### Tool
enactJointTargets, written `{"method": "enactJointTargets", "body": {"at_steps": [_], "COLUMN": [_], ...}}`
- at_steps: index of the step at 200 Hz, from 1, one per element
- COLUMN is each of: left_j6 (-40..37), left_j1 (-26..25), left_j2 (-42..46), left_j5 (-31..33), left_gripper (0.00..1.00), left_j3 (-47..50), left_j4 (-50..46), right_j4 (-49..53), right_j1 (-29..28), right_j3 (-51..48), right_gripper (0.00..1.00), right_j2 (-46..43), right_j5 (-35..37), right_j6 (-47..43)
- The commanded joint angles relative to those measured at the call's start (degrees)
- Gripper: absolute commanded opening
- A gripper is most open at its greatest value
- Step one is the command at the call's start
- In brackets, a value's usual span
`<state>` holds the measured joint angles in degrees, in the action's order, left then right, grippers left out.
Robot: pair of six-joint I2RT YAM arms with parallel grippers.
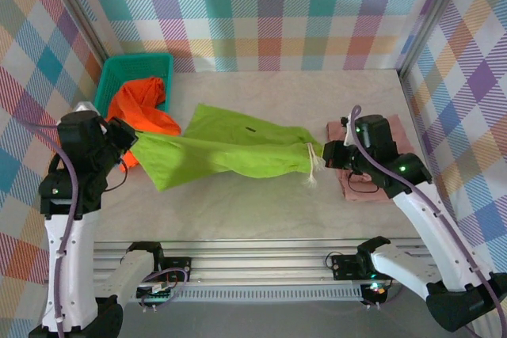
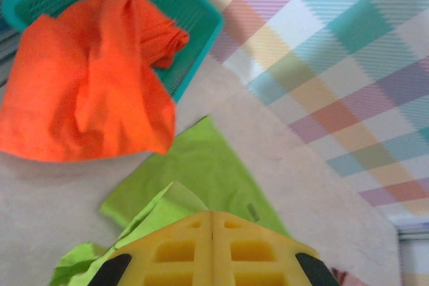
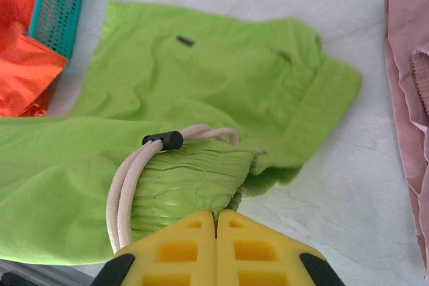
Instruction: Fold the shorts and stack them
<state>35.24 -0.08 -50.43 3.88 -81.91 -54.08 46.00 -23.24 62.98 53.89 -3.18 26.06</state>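
Both arms stretch the soft lime-green cloth shorts (image 1: 230, 148) mid-table: L gripper (image 1: 127, 142) pinches a leg hem, R gripper (image 3: 216, 213) is clamped on the gathered waistband. The long axis runs left-right betw. them. Folded dusty-pink cloth shorts (image 3: 409, 98) lie just beside the R gripper, prob. the nearer arm for stacking. At far left, bright orange cloth shorts (image 1: 142, 104) spill from the teal plastic mesh basket (image 1: 135, 61).

Robot lab test cell, not a home. Plaid backdrop panels (image 1: 269, 13) are boxing in a pale tabletop (image 1: 261, 211), metal corner posts (image 1: 428, 17) are framing it, and the left arm (image 1: 62, 267) and right arm (image 1: 432, 223) are sitting at an aluminium rail (image 1: 261, 257), purple cables (image 1: 70, 219) running along them.
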Motion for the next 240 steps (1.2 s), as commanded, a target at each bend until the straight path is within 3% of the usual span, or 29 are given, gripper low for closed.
{"method": "enactJointTargets", "body": {"at_steps": [1, 66, 141, 146, 169, 184, 191, 205, 214, 240], "left_j6": [-1.43, 0.79, 1.46, 1.49, 1.76, 1.18, 0.78, 0.56, 0.18, 0.73], "left_j1": [0.47, 0.27, -4.9, -5.16, -5.46, -5.47, -5.5, -6.02, -6.58, -8.86], "left_j2": [-2.0, -14.8, -36.35, -37.95, -45.14, -48.08, -48.11, -45.63, -43.04, -36.51], "left_j5": [-0.75, -5.07, -3.17, -3.0, -3.89, -5.15, -5.98, -6.77, -7.17, -9.33], "left_gripper": [0.0, 0.0, 0.0, 0.01, 0.17, 0.35, 0.46, 0.83, 0.99, 1.0], "left_j3": [-3.2, 1.95, 0.04, -0.49, -4.3, -8.64, -10.31, -11.23, -10.43, -5.07], "left_j4": [-0.41, 10.11, 18.8, 19.18, 20.61, 19.71, 19.23, 19.72, 20.49, 21.25], "right_j4": [1.3, -0.15, -6.28, -6.72, -6.67, -2.78, -1.25, 0.18, 0.0, -6.73], "right_j1": [0.25, 0.78, 8.7, 9.26, 11.3, 12.09, 12.19, 12.2, 12.22, 11.0], "right_j3": [2.04, 2.37, 1.39, 1.64, 5.57, 10.52, 12.32, 13.48, 12.67, 5.7], "right_gripper": [0.0, 0.0, 0.0, 0.04, 0.22, 0.49, 0.58, 0.71, 0.76, 0.82], "right_j2": [-0.64, 9.39, 22.35, 23.43, 28.76, 31.23, 31.24, 29.07, 26.54, 19.33], "right_j5": [-0.01, 6.49, 2.74, 2.22, 0.09, -0.63, -1.01, -1.51, -2.74, -13.54], "right_j6": [-0.19, 1.39, 1.95, 1.88, 0.47, -0.95, -1.8, -2.2, -1.87, 2.82]}}
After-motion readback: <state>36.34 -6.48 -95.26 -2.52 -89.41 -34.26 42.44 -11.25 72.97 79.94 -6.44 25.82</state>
